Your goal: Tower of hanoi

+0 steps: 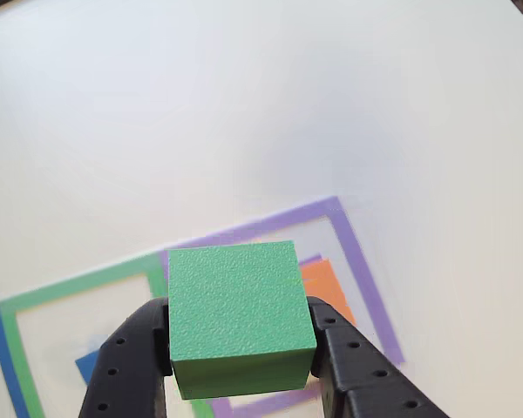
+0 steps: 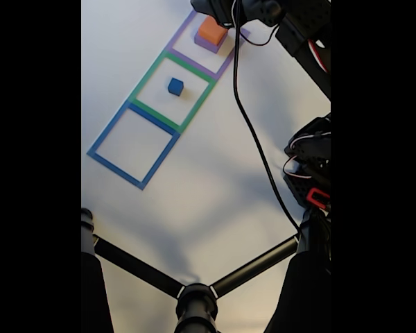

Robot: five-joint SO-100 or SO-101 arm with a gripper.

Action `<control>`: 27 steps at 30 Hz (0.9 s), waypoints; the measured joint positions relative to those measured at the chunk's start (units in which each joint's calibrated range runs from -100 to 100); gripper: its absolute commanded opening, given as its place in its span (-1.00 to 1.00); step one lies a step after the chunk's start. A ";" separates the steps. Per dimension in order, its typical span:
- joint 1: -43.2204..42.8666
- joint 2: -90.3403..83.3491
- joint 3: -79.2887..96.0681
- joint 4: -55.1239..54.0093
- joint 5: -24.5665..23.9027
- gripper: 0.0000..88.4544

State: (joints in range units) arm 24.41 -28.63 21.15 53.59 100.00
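Note:
My gripper [image 1: 241,329] is shut on the green block [image 1: 235,300], one black finger on each side, and holds it above the table. Below and to its right in the other view shows a corner of the orange block [image 1: 329,289]. In the fixed view the orange block [image 2: 212,30] lies on the flat purple block [image 2: 205,46] inside the purple taped square, and the gripper [image 2: 225,10] hangs just above them at the top edge. The small blue cube [image 2: 175,86] sits alone in the green taped square; a bit of it [image 1: 87,366] peeks past the left finger.
Three taped squares run in a row: purple [image 2: 225,64], green [image 2: 144,76], blue [image 2: 114,125], the blue one with nothing inside. A black cable [image 2: 253,139] crosses the white table to the arm's base [image 2: 312,152]. Black stand legs [image 2: 145,267] span the bottom.

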 measured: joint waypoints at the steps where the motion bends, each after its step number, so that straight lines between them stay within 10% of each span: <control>1: -0.60 -0.08 -2.58 3.75 0.00 -0.84; 15: -17.47 -3.70 -28.55 42.74 0.00 -0.84; 27: -29.76 -6.89 -18.66 38.20 -0.38 -0.83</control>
State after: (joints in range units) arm -5.34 -35.52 2.49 91.79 99.62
